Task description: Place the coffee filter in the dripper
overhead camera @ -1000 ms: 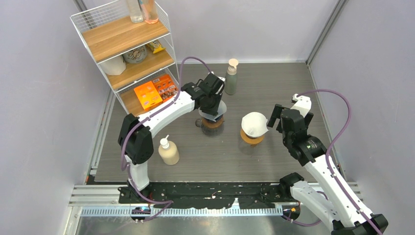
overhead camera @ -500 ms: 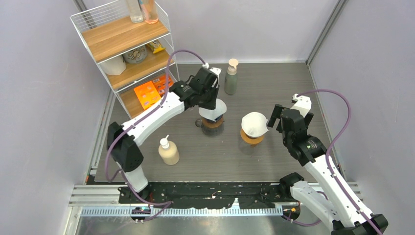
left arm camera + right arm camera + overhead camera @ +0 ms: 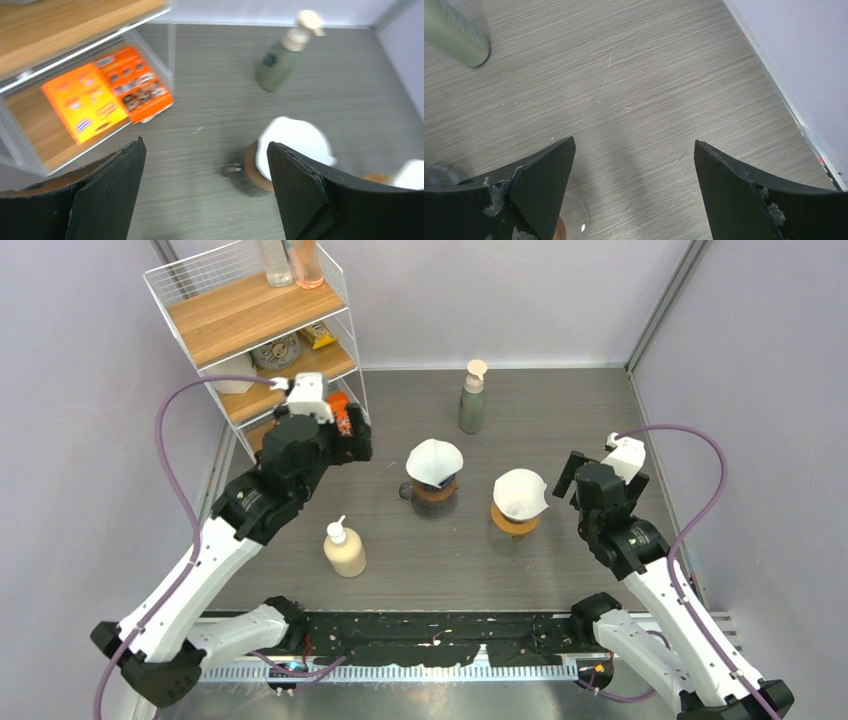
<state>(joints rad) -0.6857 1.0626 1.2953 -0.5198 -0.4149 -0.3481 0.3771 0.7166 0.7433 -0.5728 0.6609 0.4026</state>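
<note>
1. We see the white coffee filter sitting in the brown dripper at the middle of the table.
2. Our left claw hangs released and empty near the wire shelf.
3. Our right claw is released too, beside a second filter.

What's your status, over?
Left gripper open, empty. Right gripper open, empty. Filter resting on centre dripper. Nothing in the way.

Lab test booth: blank walls, aluminium frame, wire shelf.
</note>
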